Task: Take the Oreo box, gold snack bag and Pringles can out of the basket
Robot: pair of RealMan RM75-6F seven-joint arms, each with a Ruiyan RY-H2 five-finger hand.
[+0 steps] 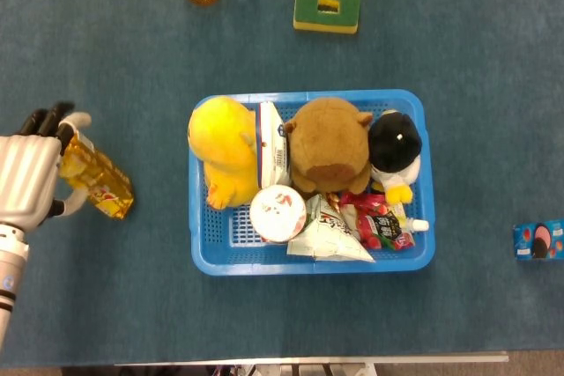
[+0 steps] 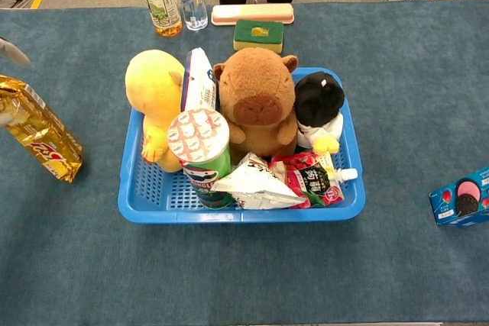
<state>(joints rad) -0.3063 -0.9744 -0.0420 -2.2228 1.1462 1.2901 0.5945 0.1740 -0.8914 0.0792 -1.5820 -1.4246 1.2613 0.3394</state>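
So my left hand (image 1: 31,182) has its fingers wrapped round the gold snack bag (image 1: 97,180), holding it tilted out over the blue worktop (image 1: 458,68), well left of the blue basket (image 1: 414,257). The Pringles can (image 1: 278,213) is upright in the basket's front, squeezed beside the yellow plush (image 1: 225,147) and the brown capybara plush (image 1: 330,143). The Oreo box (image 1: 539,239) sits on the worktop far off to the right, clear of the basket. My right hand isn't in either view.
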